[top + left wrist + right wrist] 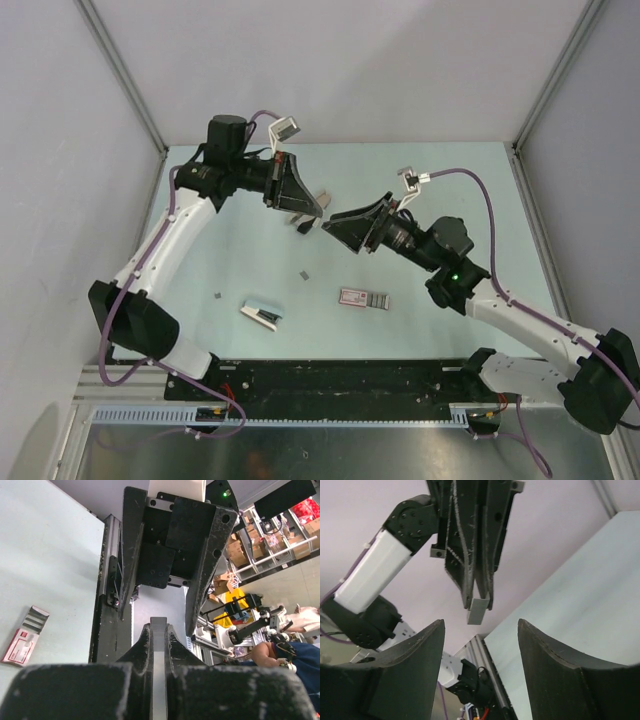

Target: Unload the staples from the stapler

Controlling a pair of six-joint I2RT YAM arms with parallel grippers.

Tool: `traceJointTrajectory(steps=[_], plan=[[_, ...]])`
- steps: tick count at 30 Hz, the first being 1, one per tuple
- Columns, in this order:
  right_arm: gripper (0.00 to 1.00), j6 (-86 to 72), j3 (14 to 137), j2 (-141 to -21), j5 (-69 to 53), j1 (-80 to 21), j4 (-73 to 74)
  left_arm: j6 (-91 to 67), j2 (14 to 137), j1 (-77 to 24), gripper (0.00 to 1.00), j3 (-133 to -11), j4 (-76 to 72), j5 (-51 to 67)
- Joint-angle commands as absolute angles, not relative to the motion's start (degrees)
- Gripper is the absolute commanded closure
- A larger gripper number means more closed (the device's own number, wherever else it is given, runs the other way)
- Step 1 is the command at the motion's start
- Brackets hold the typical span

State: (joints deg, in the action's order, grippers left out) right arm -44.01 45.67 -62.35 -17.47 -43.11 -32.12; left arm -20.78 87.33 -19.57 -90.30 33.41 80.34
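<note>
The staple box (pixel 353 296), a small flat pink-red piece with pale marks, lies on the table near the front middle. The staples (pixel 378 300), a short grey ribbed strip, touch its right end. Both show at the left edge of the left wrist view, staple box and staples (pixel 35 619). My left gripper (pixel 316 208) hangs above the table's middle, shut on a flat grey metal piece (pixel 158 630). My right gripper (pixel 334 226) is open and empty, facing the left one close by. The right wrist view shows the grey piece (pixel 479 611) above the open right gripper (pixel 480 622).
A white, blue and black object (pixel 263 314) lies left of the staple box. Two small dark bits (pixel 303 272) (pixel 220 295) lie on the pale green table (pixel 470 200). A black rail (pixel 340 378) runs along the near edge. Walls close the left, back and right.
</note>
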Motion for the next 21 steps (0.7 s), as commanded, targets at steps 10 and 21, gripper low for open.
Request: traceJointTrajectory(steps=[10, 21], plan=[[0.43, -43.6, 49.4, -64.4, -12.8, -49.1, -36.3, -23.2, 82.9, -19.4, 0.94, -88.0, 30.7, 83.1], [0.59, -44.5, 49.4, -65.7, -8.9, -50.0, -36.4, -24.1, 82.5, -19.4, 0.94, -86.9, 29.6, 82.2]])
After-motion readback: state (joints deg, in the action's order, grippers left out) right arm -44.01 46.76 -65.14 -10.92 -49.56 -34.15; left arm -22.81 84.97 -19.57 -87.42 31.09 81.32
